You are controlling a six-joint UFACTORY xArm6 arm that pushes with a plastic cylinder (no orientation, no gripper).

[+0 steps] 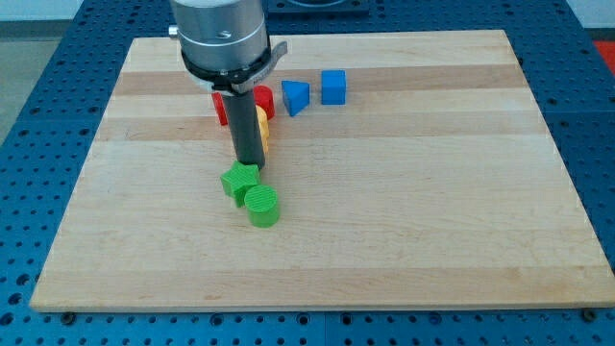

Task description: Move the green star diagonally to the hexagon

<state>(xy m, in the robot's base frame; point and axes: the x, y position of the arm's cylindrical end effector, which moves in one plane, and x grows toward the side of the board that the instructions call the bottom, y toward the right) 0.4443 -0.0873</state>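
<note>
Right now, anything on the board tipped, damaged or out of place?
Nothing stands out. The green star and green cylinder sit flat, touching. My tip is at the star's top edge. Red blocks and a yellow block are partly hidden behind the rod; both blue blocks look upright.

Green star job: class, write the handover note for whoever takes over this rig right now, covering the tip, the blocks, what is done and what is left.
Tip: my tip sits at the green star's top edge, apparently touching it.
Blocks: the green star is left of the board's centre, with the green cylinder pressed against its lower right. Above, partly hidden behind the rod, are a yellow block and red blocks; their shapes cannot be made out, so I cannot confirm the hexagon.
Done: the tip is at the star.
Left: push the star diagonally to the hexagon; the tip probably needs repositioning first.
</note>
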